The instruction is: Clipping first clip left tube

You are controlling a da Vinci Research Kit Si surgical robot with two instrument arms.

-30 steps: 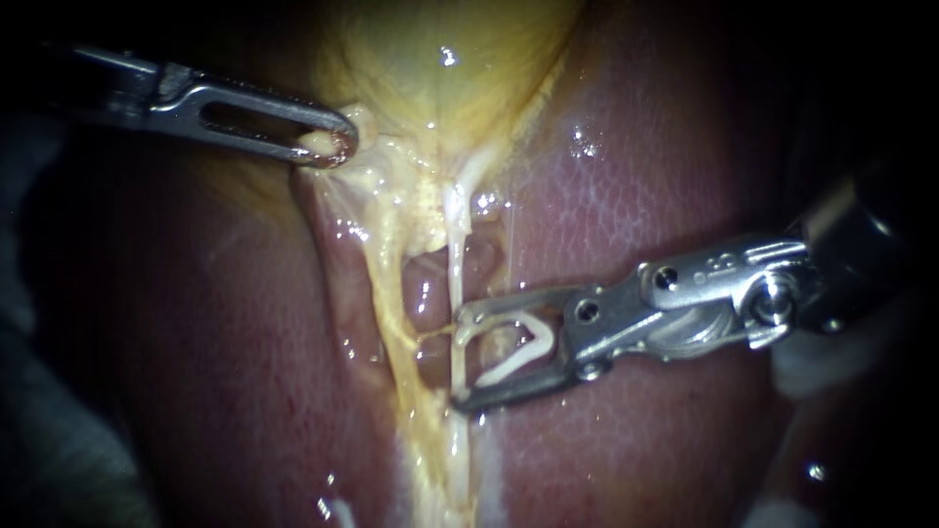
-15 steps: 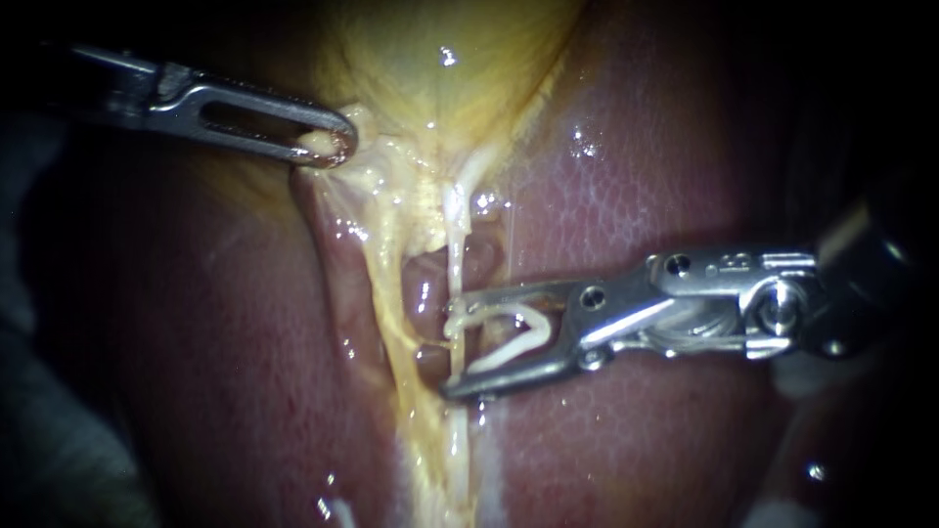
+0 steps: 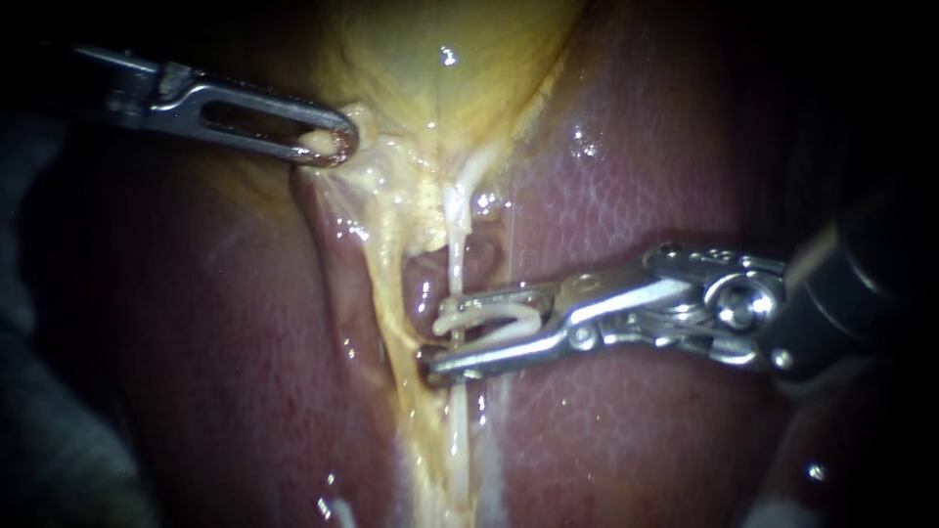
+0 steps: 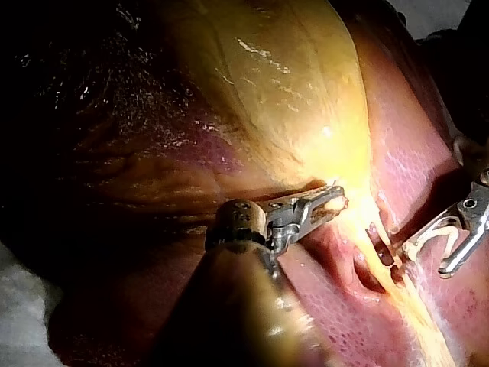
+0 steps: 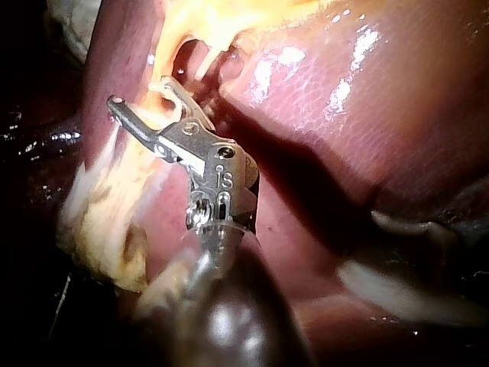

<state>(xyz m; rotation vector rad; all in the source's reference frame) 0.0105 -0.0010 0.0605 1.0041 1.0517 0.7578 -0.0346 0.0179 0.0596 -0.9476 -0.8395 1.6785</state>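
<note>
Our left tool [image 3: 328, 145] is clenched on the neck of the gallbladder [image 3: 440, 68], far and to the left. We judge that this hold is what draws the tissue below it into taut strands and lifts them off the liver [image 3: 626, 196]. The tube [image 3: 456, 249] is the white strand running from far to near down the middle, just right of the yellow band [image 3: 391, 293], with a small window between the two.

Our right tool [image 3: 445, 332] comes in from the right and lies crosswise to the tube — one jaw on its far side, one on its near side. It is grasping the clip [image 3: 494, 315], whose white legs still stand apart around the tube. They have not latched yet. The near jaw's tip reaches left past the tube towards the window, so the clip seems to span the tube's whole width. The yellow band lies just beside that tip, and we think the squeeze could catch it.
</note>
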